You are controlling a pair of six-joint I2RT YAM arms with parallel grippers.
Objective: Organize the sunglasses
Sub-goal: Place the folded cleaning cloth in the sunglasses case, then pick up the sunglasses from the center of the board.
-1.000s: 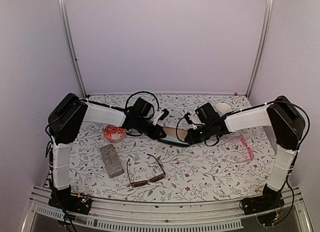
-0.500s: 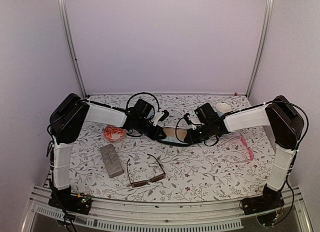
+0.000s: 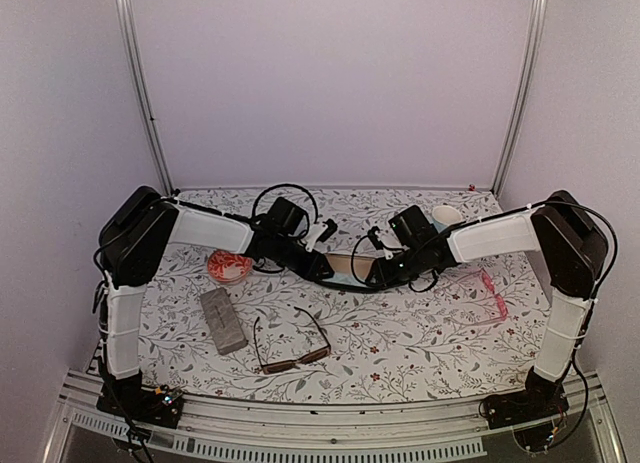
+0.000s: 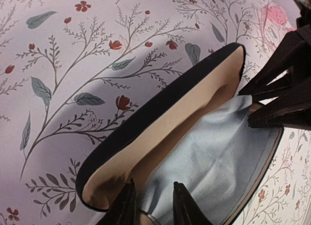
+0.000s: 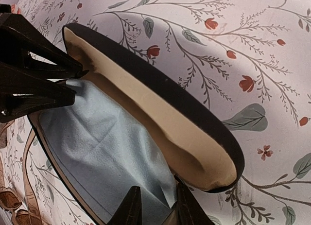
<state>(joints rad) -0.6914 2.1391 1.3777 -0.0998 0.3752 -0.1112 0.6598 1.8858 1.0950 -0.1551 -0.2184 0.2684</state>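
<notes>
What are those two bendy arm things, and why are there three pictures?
Those are two robot arms, each ending in a two-finger pincer. One picture looks down from above at the whole table. The other two come from little cameras on the arms' wrists, so you see each pincer's own fingers up close.

The left pincer and the right pincer meet at an open black case, one at each end. Inside it lies a blue cloth. I can't tell whether the pincers are pinching the case or only touching it.

Also on the flowery table are brown glasses, pink glasses, a grey box and a small pink dish. Neither pincer holds any glasses.
</notes>
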